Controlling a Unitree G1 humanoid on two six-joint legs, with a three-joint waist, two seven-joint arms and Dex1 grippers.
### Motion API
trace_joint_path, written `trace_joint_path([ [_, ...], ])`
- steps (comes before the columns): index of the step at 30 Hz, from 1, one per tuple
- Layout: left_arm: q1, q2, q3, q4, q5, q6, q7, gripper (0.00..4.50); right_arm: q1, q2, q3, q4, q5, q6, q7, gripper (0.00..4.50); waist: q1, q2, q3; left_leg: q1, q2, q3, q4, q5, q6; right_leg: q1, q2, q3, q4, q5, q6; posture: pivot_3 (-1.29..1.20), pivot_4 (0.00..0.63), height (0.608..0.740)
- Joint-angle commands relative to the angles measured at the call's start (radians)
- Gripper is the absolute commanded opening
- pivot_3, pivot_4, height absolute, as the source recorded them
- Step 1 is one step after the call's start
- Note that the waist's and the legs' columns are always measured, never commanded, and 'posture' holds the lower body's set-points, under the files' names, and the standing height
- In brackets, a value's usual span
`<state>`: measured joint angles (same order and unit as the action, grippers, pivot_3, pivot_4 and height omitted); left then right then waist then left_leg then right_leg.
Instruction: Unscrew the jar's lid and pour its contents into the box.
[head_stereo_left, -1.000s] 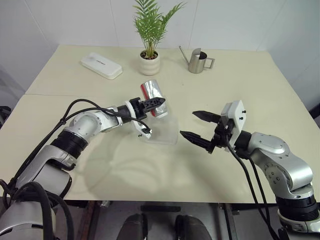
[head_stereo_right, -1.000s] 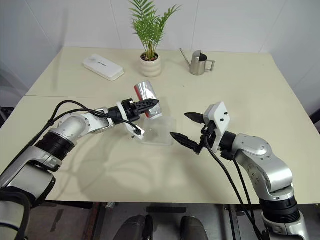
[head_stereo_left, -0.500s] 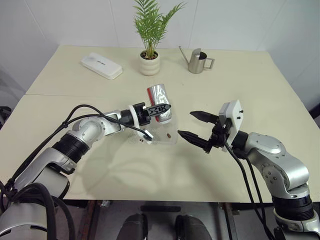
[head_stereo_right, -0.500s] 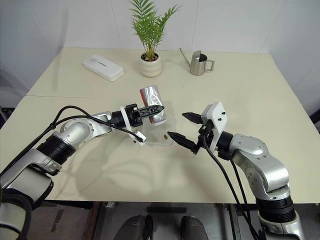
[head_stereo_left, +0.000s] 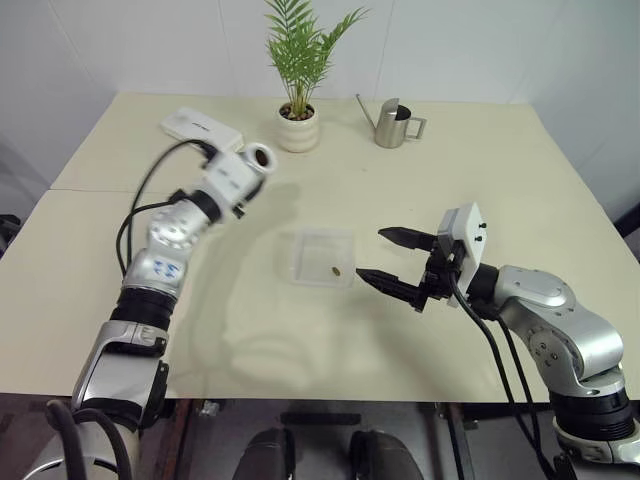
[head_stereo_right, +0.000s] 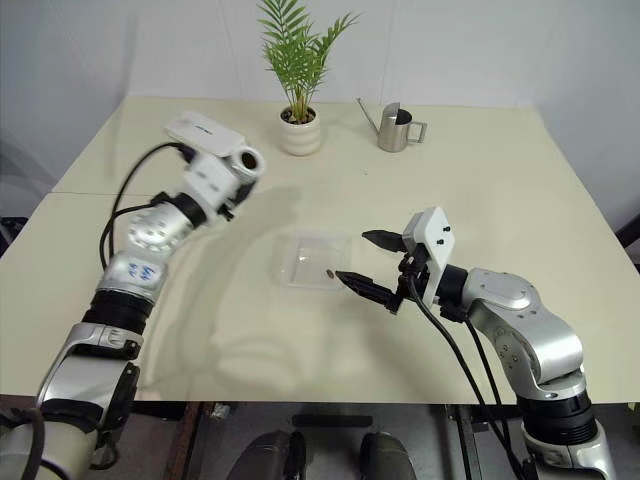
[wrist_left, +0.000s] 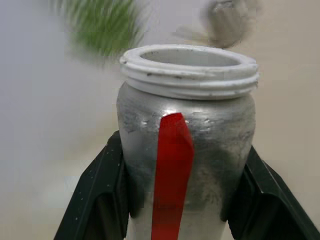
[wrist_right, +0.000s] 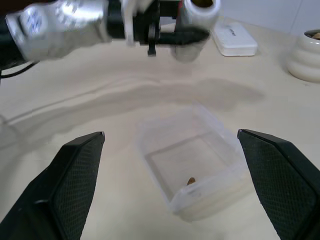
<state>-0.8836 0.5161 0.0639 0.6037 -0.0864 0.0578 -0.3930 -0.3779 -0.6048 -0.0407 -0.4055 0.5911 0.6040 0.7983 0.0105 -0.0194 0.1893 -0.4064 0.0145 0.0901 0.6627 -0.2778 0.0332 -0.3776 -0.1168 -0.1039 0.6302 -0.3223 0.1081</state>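
A cream table (head_stereo_left: 480, 160) stands against white walls, its far edge lined with a white case (head_stereo_left: 200, 126) toward the far left corner, a potted plant (head_stereo_left: 299, 70) at the middle and a steel watering can (head_stereo_left: 395, 122) to its right. The box (head_stereo_left: 322, 257) sits mid-table, a single brown bit (head_stereo_left: 337, 270) near its right wall. The left gripper (wrist_left: 175, 200) is raised over the table's left part, near the case, clamped on the jar (wrist_left: 185, 145), which is lidless with its mouth up. The right gripper (head_stereo_left: 392, 258) hovers just right of the box, fingers spread wide, holding nothing.
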Motion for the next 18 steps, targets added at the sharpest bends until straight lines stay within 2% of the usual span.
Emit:
trace_joint_path([
  [1, -0.063, 0.01, 0.221, 0.115, -0.201, 0.219, 0.041, 1.95, -0.014, -0.029, -0.016, 0.038, -0.019, -0.07, 0.06, 4.48, -0.004, -0.001, 0.0, 0.0, 0.0, 0.0, 0.0, 0.0, 0.001, 0.001, 0.0, 0.0, 0.0, 0.001, 0.001, 0.0, 0.15, 0.74],
  [4, -0.07, 0.043, 0.301, 0.237, -0.214, 0.201, 0.112, 1.95, -0.035, -0.051, -0.019, 0.093, -0.047, -0.117, 0.102, 4.48, -0.013, -0.001, -0.001, 0.001, -0.001, 0.001, 0.001, -0.001, 0.002, 0.001, 0.0, 0.002, -0.001, 0.002, 0.002, 0.0, 0.15, 0.74],
  [7, -0.039, 0.046, 0.347, 0.287, -0.221, 0.047, 0.092, 1.95, -0.05, -0.057, -0.022, 0.127, -0.057, -0.141, 0.12, 4.48, -0.012, -0.002, 0.0, 0.001, -0.001, 0.001, 0.001, -0.001, 0.002, 0.001, 0.0, 0.002, -0.001, 0.002, 0.003, 0.0, 0.15, 0.74],
  [17, 0.078, 0.05, 0.355, 0.41, -0.198, -0.2, 0.013, 1.95, -0.054, -0.046, -0.018, 0.134, -0.063, -0.16, 0.111, 4.48, -0.011, -0.002, -0.001, 0.001, -0.001, 0.003, 0.0, -0.003, 0.002, 0.001, -0.002, 0.001, -0.003, 0.002, 0.003, 0.0, 0.15, 0.74],
  [18, 0.085, 0.05, 0.364, 0.415, -0.208, -0.202, 0.008, 2.3, -0.052, -0.045, -0.019, 0.132, -0.061, -0.159, 0.109, 4.5, -0.012, -0.002, -0.001, 0.001, -0.001, 0.003, 0.0, -0.003, 0.002, 0.001, -0.003, 0.001, -0.003, 0.002, 0.003, 0.0, 0.15, 0.74],
])
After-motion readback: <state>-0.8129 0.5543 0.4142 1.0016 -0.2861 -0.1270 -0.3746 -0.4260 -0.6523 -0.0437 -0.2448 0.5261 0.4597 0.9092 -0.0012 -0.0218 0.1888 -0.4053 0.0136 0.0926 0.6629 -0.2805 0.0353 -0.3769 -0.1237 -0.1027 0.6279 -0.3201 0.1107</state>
